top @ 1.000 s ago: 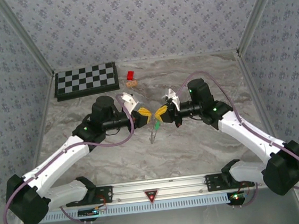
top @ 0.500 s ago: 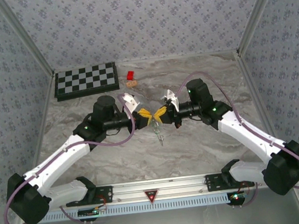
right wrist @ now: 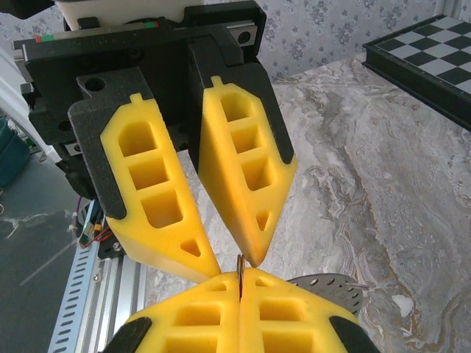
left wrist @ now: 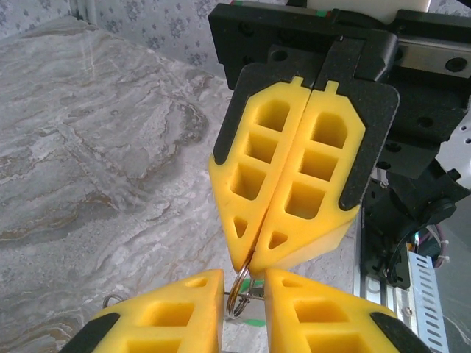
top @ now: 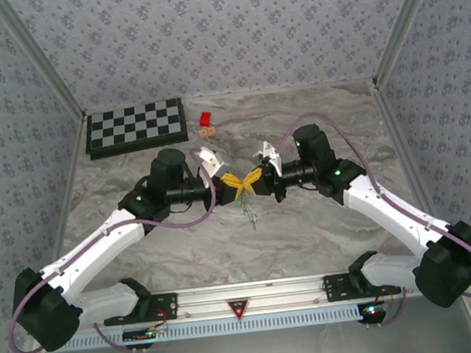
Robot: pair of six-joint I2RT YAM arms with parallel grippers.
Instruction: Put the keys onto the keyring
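The top camera looks down from high behind the arm bases and takes in the whole table from afar. Each wrist camera sits close behind its own fingers at the frame's bottom edge, left fingers and right fingers, facing the other's. All three views share that meeting spot.

Open tabletop around; chessboard far-left.
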